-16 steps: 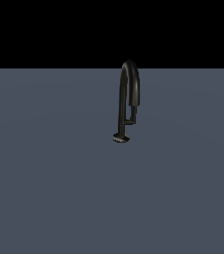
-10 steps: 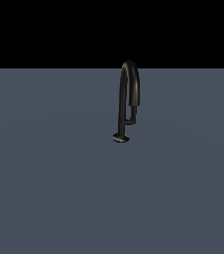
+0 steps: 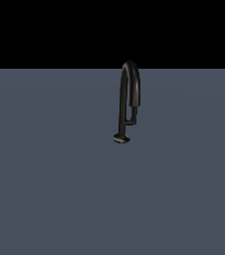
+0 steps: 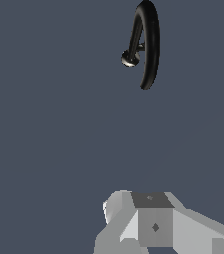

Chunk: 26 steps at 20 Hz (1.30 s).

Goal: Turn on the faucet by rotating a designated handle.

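Note:
The glossy black faucet (image 3: 126, 74) stands upright on the grey surface, right of centre in the exterior view, on its small round base (image 3: 120, 138). The handle (image 3: 132, 118) is a thin bar that branches off the lower stem and rises beside the thicker spout end. No part of the arm shows in the exterior view. In the wrist view the faucet (image 4: 152, 44) is seen from above, with the handle (image 4: 140, 47) as a short thin bar inside the loop. My gripper (image 4: 151, 201) is well away from it, its fingers together with no gap showing and nothing held.
A flat blue-grey surface (image 3: 59, 189) stretches all around the faucet. Its far edge meets a black background just behind the top of the pipe.

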Available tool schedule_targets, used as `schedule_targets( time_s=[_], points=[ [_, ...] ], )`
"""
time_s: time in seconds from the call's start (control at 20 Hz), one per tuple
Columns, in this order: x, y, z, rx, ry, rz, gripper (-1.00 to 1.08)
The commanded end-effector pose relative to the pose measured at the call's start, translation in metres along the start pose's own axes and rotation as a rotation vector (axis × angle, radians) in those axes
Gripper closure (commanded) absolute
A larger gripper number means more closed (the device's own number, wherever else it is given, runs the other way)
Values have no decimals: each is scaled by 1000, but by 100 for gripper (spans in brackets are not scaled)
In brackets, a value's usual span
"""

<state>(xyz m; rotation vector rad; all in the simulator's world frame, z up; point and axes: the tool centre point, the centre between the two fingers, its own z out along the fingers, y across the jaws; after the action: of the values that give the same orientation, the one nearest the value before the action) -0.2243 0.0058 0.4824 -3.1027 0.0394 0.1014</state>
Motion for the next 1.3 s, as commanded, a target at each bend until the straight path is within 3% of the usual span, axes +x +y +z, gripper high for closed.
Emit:
schedule_targets(
  time_s=[0.0,1.25],
  points=[
    [10,-1,0,19,-23,21,108],
    [153,8,28,307,-347,320,108]
  ],
)
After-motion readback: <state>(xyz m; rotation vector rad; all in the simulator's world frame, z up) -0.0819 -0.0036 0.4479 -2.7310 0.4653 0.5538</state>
